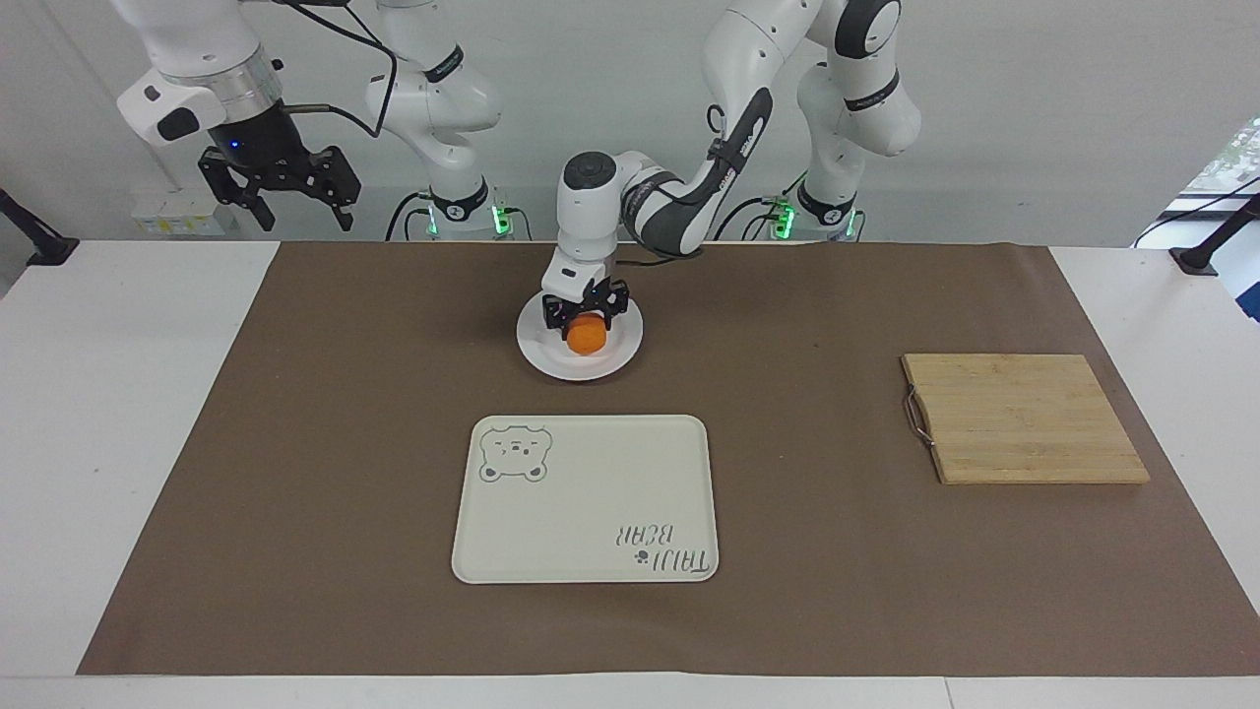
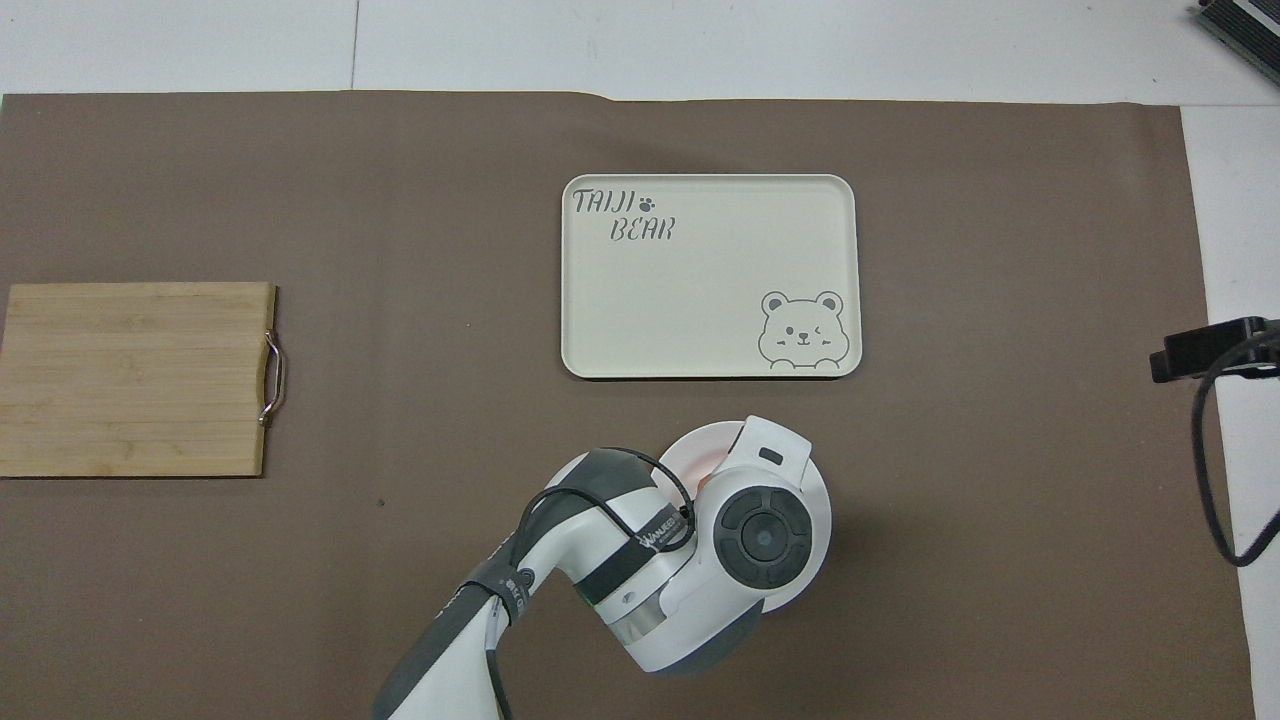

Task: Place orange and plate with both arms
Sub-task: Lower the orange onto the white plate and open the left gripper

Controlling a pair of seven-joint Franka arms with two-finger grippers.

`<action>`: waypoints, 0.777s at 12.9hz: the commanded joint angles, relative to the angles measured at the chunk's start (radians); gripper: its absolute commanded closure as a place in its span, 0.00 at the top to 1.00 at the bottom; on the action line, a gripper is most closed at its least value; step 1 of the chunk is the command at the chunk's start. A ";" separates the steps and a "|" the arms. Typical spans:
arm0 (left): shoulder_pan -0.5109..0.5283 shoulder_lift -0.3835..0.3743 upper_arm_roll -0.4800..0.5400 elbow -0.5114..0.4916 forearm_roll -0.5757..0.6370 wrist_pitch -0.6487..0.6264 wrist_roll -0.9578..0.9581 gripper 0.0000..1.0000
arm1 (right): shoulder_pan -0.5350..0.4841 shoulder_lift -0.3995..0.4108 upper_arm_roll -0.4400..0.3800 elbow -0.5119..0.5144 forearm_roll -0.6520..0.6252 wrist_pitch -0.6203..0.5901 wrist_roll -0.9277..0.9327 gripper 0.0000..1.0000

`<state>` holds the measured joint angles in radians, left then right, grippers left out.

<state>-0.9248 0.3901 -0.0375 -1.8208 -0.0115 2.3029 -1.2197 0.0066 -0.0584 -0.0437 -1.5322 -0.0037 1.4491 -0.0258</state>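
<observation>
Right hand [image 1: 276, 192] is waiting wide open and empty, hanging over the surface's [image 1: 138, 394] edge. Left hand [image 1: 588, 313] is straddling the orange [image 1: 588, 338], which is apparently resting mid-dish on the plate [image 1: 551, 359]. Gripping or released, I cannot tell. Next move is probably calling for a straight lift. The tray [image 1: 591, 492], at six o'clock from the plate in the facing view, is showing "TAIJI BEAR".
</observation>
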 commanded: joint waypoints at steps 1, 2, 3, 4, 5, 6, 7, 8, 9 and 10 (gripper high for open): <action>0.036 -0.078 0.018 -0.017 0.024 -0.016 0.040 1.00 | -0.004 -0.014 0.004 -0.013 -0.010 -0.007 0.017 1.00; 0.075 -0.101 0.016 -0.017 0.022 -0.034 0.092 1.00 | -0.004 -0.014 0.004 -0.013 -0.010 -0.007 0.017 1.00; 0.114 -0.123 0.016 -0.015 0.022 -0.054 0.141 1.00 | -0.004 -0.014 0.004 -0.013 -0.010 -0.007 0.017 1.00; 0.144 -0.134 0.016 -0.015 0.022 -0.060 0.167 1.00 | -0.004 -0.014 0.004 -0.013 -0.010 -0.007 0.017 1.00; 0.190 -0.141 0.016 -0.014 0.022 -0.071 0.218 1.00 | -0.004 -0.014 0.004 -0.014 -0.010 -0.007 0.017 1.00; 0.240 -0.143 0.014 -0.012 0.019 -0.076 0.282 1.00 | -0.005 -0.014 0.004 -0.013 -0.010 -0.007 0.017 1.00; 0.285 -0.145 0.016 -0.011 0.016 -0.076 0.339 1.00 | -0.004 -0.014 0.004 -0.013 -0.010 -0.007 0.017 1.00; 0.332 -0.140 0.016 -0.012 0.015 -0.076 0.397 1.00 | -0.004 -0.014 0.004 -0.013 -0.010 -0.007 0.017 1.00; 0.386 -0.139 0.014 -0.012 0.010 -0.074 0.470 1.00 | -0.004 -0.014 0.004 -0.013 -0.010 -0.007 0.017 1.00; 0.443 -0.139 0.011 -0.012 0.001 -0.076 0.543 1.00 | -0.004 -0.015 0.002 -0.009 -0.010 -0.010 0.018 1.00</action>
<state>-0.5670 0.2634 -0.0096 -1.8177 -0.0054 2.2392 -0.7832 0.0066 -0.0584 -0.0437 -1.5322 -0.0037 1.4491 -0.0258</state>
